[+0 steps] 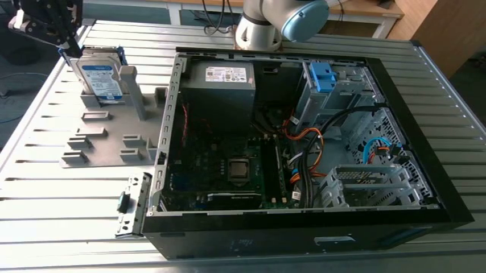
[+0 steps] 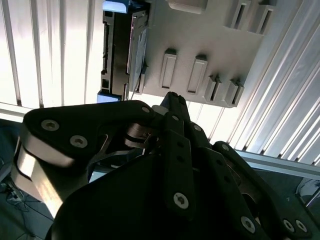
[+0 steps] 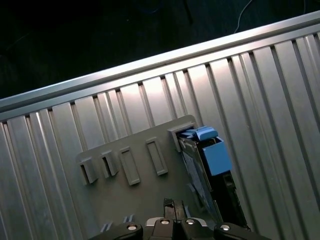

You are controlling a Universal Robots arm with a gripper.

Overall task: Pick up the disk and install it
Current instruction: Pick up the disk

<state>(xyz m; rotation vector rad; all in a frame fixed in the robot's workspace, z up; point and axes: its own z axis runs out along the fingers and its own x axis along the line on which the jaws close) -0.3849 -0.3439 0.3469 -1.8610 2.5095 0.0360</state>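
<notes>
Disk (image 1: 102, 79) stands on edge in a slot of the grey holder plate (image 1: 99, 142), framed by its blue bracket. The plate lies on the ribbed metal worktop (image 1: 61, 199), to the exterior view's left of the open computer case (image 1: 304, 142). The hand (image 1: 70, 50) hangs just beside the disk's top edge, its fingers pressed together and pinching nothing. Whether it touches the disk cannot be told.
</notes>
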